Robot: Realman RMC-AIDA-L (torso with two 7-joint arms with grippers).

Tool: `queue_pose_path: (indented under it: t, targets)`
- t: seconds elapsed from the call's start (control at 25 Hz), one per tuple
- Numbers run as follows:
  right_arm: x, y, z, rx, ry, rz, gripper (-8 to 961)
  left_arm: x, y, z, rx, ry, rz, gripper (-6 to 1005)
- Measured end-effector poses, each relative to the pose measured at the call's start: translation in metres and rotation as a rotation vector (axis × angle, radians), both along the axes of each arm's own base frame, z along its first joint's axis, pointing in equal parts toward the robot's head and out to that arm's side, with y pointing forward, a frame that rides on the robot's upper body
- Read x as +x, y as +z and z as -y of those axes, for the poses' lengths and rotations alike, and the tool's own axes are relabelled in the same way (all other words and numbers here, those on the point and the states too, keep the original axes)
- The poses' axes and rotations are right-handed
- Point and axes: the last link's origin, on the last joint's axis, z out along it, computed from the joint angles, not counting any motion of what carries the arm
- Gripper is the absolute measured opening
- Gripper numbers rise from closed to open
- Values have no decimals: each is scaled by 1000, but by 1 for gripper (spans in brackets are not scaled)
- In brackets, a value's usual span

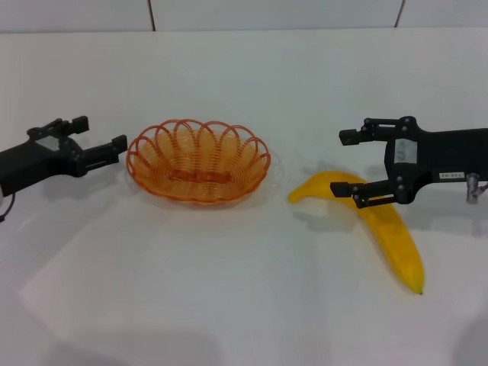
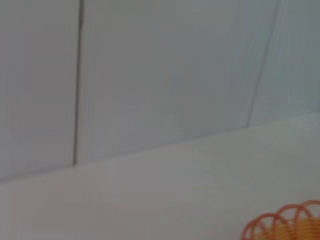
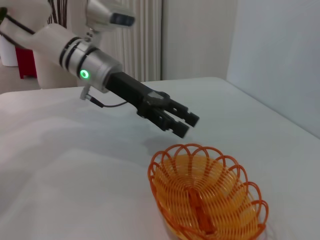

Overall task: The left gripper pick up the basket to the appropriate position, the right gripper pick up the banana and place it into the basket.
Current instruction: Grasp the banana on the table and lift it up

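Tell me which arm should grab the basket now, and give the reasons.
Left. The left gripper sits open just beside the basket rim on the robot's left, not yet touching. The right gripper is open over the banana, farther from the basket.

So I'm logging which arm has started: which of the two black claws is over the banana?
The right gripper: its open fingers hang above the banana. The left gripper sits beside the basket, away from the fruit.

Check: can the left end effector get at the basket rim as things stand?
Probably yes. The left end effector hangs just beside the basket, its open fingers pointing at the near rim with nothing between. The banana and right end effector are on the far side.
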Motion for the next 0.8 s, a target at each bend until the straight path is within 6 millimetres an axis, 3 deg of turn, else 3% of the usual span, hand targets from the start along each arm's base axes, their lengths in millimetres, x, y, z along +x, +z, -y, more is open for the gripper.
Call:
queue_pose_path:
  t: [0.52,0.8]
  targets:
    - [-6,-2,-2,-20,1,9,860,-1,17,47,11,-270,-18,921]
    - [-9,-4,-2,-24,-15,33,860,-9,18,69,-38,-283,-1,921]
